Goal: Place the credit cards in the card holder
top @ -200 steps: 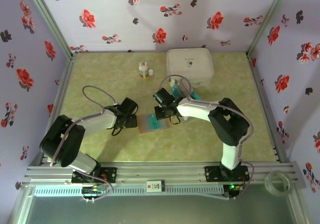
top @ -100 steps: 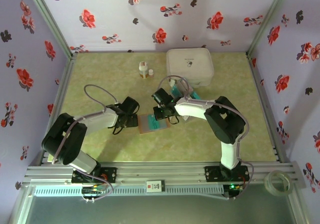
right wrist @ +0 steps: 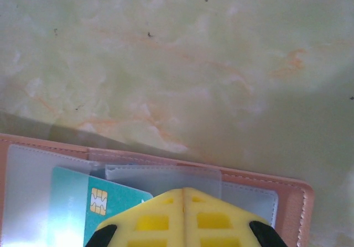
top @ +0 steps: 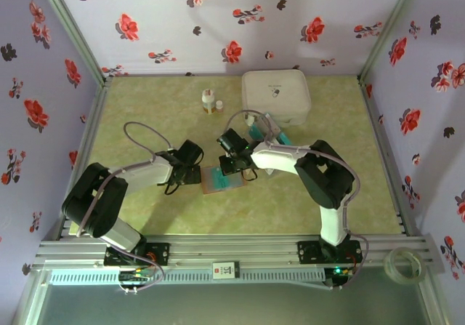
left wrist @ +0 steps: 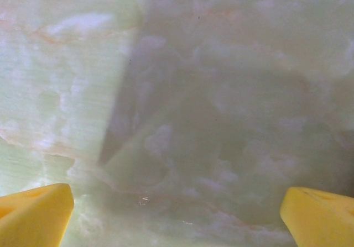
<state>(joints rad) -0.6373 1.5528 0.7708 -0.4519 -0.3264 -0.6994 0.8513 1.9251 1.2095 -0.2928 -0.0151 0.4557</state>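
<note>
The card holder (top: pixel 212 184) lies open in the middle of the table, tan-rimmed (right wrist: pixel 265 182) with clear sleeves. A teal credit card (right wrist: pixel 72 203) with a gold chip lies partly under a sleeve (right wrist: pixel 166 174). My right gripper (right wrist: pixel 183 192) is shut, its yellow tips together over that sleeve and card; from above the right gripper (top: pixel 234 169) sits at the holder's far right part. More teal credit cards (top: pixel 280 137) lie beside the white box. My left gripper (top: pixel 195 177) is at the holder's left edge, open wide with bare table between its fingers (left wrist: pixel 33 214).
A big white square box (top: pixel 276 96) stands at the back right. Two small bottles (top: pixel 209 101) stand at the back centre. A roll of clear tape (top: pixel 405 265) lies outside the frame at the near right. Floral walls close off three sides.
The right gripper has shifted slightly left over the holder, staying shut. The left arm has barely moved at the holder's left edge, still open.
</note>
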